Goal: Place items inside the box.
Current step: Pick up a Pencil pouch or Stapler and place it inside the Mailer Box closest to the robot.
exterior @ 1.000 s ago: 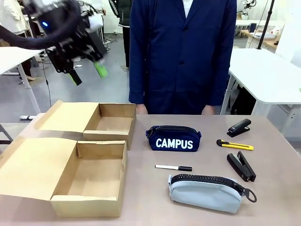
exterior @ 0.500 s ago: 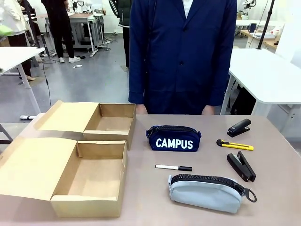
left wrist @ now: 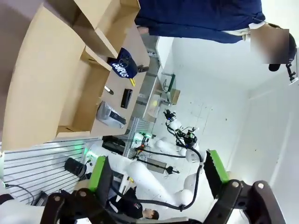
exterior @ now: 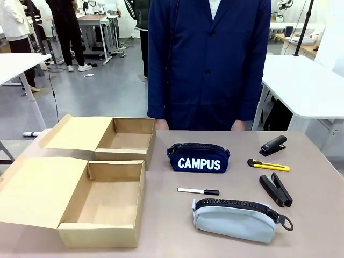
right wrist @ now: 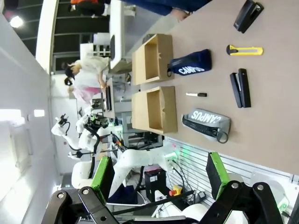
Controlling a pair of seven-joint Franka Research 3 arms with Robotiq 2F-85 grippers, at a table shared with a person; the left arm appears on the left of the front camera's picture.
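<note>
The navy CAMPUS pouch [exterior: 199,158], white black-capped marker [exterior: 198,191], pale grey pouch [exterior: 235,220] and black stapler [exterior: 276,189] are seen laid out on the table [exterior: 166,226], all outside the nearer cardboard box [exterior: 99,235] and the farther cardboard box [exterior: 122,157], both open. The left end effector [left wrist: 156,165] and right end effector [right wrist: 159,165] are held high above, fingers spread apart, nothing gripped. A person in a navy coat [exterior: 209,64] is seen at the far edge.

Left gripper [left wrist: 156,170] and right gripper [right wrist: 158,171] — black jointed bodies, green pads [left wrist: 214,165], round pivot bolts. Person [exterior: 209,64] — navy buttoned coat, long sleeves.
</note>
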